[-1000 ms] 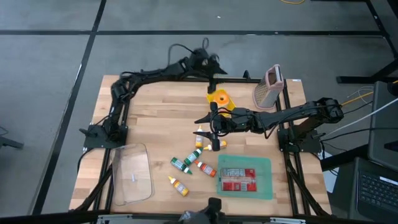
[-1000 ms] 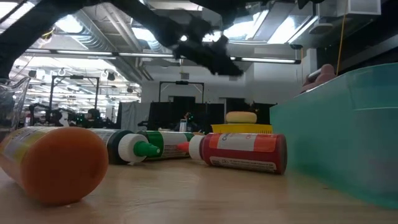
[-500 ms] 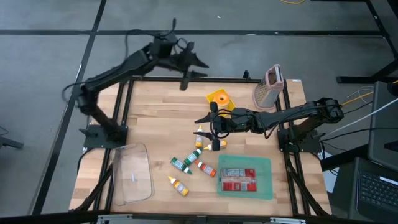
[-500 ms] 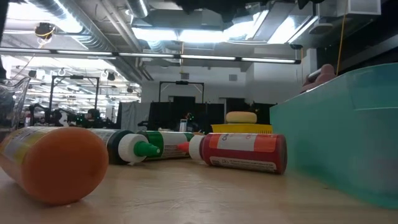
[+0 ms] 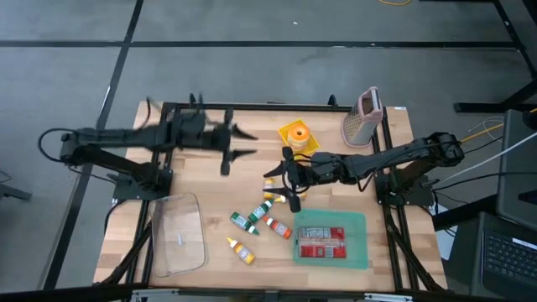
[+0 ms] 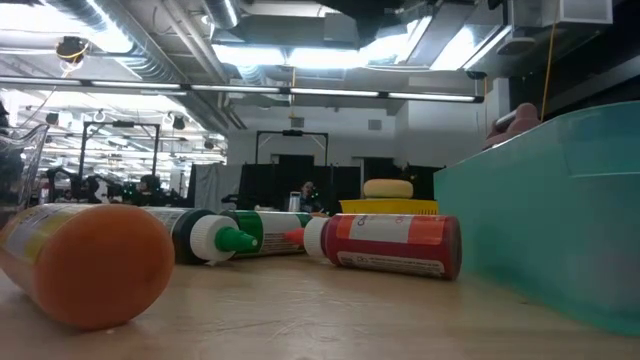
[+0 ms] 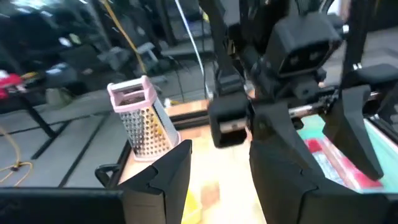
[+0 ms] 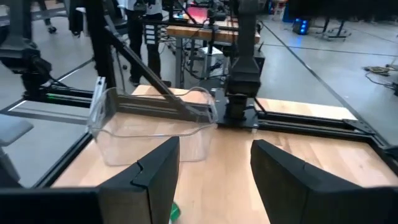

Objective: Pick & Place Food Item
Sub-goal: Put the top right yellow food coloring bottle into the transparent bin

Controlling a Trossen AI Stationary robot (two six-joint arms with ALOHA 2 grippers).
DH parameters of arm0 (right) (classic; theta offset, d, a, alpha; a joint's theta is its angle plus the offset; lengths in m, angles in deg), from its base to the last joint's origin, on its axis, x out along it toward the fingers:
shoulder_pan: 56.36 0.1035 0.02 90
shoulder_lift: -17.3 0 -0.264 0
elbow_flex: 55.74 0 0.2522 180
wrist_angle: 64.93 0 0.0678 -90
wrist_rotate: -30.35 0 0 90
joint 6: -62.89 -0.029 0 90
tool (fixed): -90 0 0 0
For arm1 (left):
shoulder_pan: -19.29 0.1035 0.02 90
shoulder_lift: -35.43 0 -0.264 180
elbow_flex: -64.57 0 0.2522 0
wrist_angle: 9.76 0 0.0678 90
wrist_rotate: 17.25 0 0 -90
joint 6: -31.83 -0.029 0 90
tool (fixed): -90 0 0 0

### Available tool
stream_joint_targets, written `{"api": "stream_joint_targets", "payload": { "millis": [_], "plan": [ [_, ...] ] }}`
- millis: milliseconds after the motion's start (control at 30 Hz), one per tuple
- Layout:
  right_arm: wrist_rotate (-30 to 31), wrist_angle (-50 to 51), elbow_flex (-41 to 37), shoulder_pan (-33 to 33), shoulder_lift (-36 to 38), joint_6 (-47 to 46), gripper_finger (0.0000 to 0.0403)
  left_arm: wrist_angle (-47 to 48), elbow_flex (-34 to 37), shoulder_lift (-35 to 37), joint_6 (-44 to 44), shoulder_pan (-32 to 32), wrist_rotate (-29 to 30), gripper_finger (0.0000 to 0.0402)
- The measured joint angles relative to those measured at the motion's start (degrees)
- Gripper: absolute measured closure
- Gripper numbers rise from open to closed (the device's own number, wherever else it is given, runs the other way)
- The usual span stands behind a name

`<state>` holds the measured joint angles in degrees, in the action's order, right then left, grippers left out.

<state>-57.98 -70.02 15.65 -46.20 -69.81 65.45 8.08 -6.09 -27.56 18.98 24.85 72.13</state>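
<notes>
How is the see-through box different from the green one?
The clear bin is see-through; the teal tray is solid coloured. The teal tray holds a red packet; the clear bin does not. The clear bin sits on the table's left side, the teal tray on the right. Both are rectangular.

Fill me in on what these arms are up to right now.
Neither arm holds anything. The right end effector, open, hovers over the small sauce bottles scattered mid-table, beside the teal tray. The left end effector, also open and empty, is stretched out over the bare wood. The clear bin sits at the table's left front corner.
</notes>
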Motion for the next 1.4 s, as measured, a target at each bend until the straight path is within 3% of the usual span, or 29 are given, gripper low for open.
{"api": "stream_joint_targets", "payload": {
  "millis": [133,233,400,667,800,900,1100,1400],
  "plan": [
    [-0.02,0.02,0.00,0.63,0.00,0.86,0.0207,-17.74,16.31,3.97,8.18,-5.79,10.72,0.0243],
    [0.00,0.02,0.00,0.56,0.00,0.89,0.0207,-24.67,24.37,4.25,14.86,-7.77,17.15,0.0243],
    [2.06,0.02,0.00,0.07,-0.01,1.10,0.0207,-27.04,30.51,2.05,23.36,-8.70,26.12,0.0243],
    [3.24,0.76,-0.02,-3.06,0.00,-5.13,0.0207,-39.03,36.33,-3.72,18.41,-9.75,30.43,0.0243],
    [9.76,5.87,0.00,-5.65,0.00,-21.52,0.0207,-47.26,39.69,-4.89,15.60,-8.91,29.17,0.0243],
    [10.21,12.04,-0.07,-6.47,-0.68,-30.84,0.0207,-51.31,42.20,-4.89,15.64,-7.17,28.18,0.0243],
    [9.61,13.32,1.18,-7.33,-4.46,-41.22,0.0207,-55.05,45.88,-4.89,16.75,-4.14,23.35,0.0243],
    [0.44,16.26,6.99,-8.11,-15.76,-53.33,0.0207,-55.61,47.09,-4.89,14.26,-3.78,19.97,0.0243]
  ]
}}
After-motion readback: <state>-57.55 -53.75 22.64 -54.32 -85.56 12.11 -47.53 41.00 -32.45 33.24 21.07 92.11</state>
